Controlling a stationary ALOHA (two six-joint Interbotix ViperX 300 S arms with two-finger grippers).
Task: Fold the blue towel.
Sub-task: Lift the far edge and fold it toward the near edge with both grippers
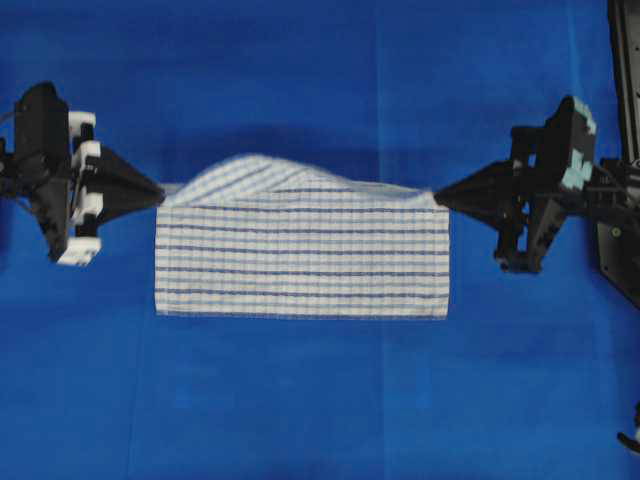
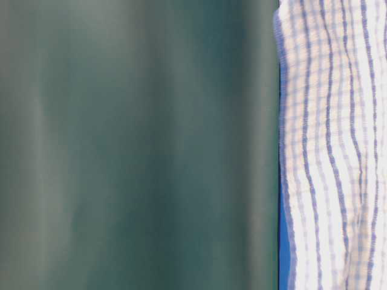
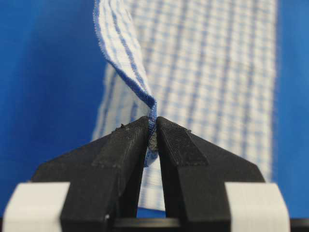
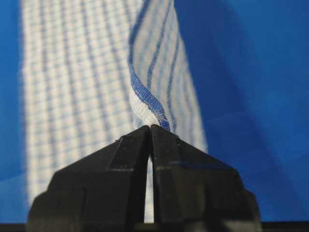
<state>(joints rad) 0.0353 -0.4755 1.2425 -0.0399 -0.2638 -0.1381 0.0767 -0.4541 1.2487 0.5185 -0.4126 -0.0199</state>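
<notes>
Over the blue table covering (image 1: 300,400), my left gripper (image 1: 158,191) and right gripper (image 1: 438,198) each pinch a corner of the blue towel (image 1: 300,265), its lifted half not yet laid down flat to finish the fold.

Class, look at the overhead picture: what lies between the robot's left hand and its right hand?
The blue towel spans the whole stretch in the overhead view, its far edge pinched at each corner by the left hand and right hand.
</notes>
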